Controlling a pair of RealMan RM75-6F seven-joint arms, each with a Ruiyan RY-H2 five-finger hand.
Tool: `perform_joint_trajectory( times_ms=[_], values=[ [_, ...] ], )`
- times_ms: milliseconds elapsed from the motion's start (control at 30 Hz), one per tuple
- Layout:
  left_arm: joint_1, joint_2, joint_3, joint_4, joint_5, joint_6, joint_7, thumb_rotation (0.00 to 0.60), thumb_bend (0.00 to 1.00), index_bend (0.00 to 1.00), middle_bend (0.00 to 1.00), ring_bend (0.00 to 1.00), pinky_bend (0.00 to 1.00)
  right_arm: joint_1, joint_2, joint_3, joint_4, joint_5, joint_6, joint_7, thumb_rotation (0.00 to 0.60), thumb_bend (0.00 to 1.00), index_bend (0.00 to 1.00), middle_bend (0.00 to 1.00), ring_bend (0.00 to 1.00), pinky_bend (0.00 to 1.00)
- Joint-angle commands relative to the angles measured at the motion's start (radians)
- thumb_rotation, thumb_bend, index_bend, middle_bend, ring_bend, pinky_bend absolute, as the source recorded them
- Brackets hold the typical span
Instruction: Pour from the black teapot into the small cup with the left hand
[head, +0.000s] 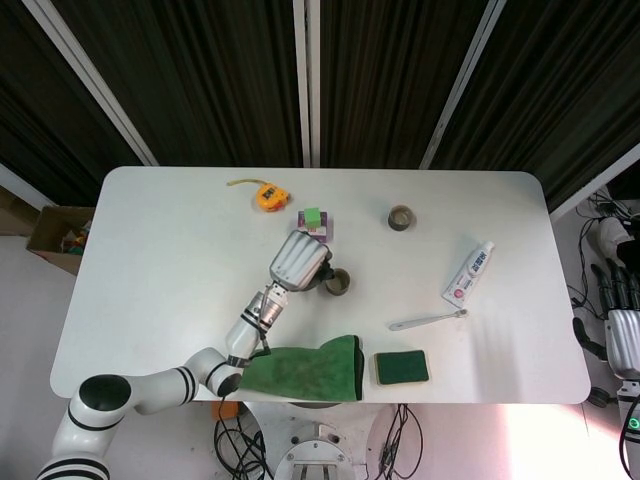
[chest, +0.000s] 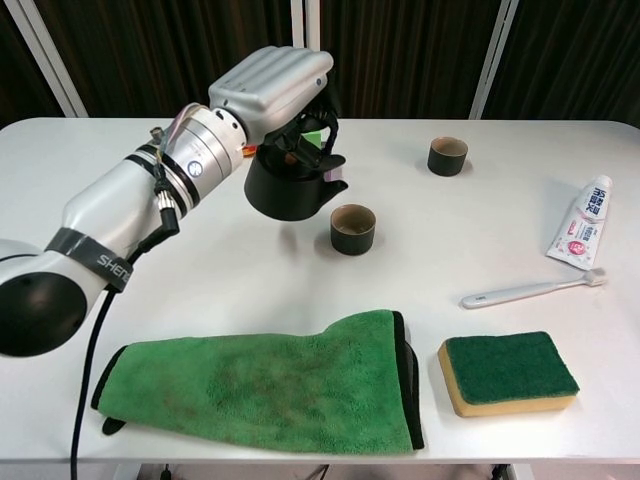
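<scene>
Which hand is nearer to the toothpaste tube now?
The right hand, hanging off the table's right edge beyond the toothpaste tube. The left hand is mid-table, holding the black teapot.

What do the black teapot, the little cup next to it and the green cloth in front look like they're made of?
The black teapot, held in the left hand, looks like matte dark ceramic or cast iron; its surface shows no shine. The small cup looks like glazed stoneware: dark brown outside, paler inside. The green cloth looks like soft microfibre or terry, with a fuzzy nap and dark edging.
</scene>
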Motion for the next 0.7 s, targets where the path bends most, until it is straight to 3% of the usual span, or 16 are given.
perform_joint_trajectory(
  times_ms=[33, 700],
  values=[
    [-0.008, -0.005, -0.003, 0.008, -0.002, -0.003, 0.005, 0.600, 0.24, 1.00, 1.00, 0.94, 0.76, 0.000, 0.000, 0.000, 0.001, -0.001, 0.001, 0.003, 0.600, 0.33, 0.00, 0.00, 0.00, 0.00],
    [-0.057, -0.043, 0.012, 0.101, 0.017, -0.010, 0.029, 0.600, 0.24, 1.00, 1.00, 0.94, 0.76, 0.002, -0.001, -0.001, 0.008, -0.001, -0.007, 0.022, 0.600, 0.33, 0.00, 0.00, 0.00, 0.00]
  ],
)
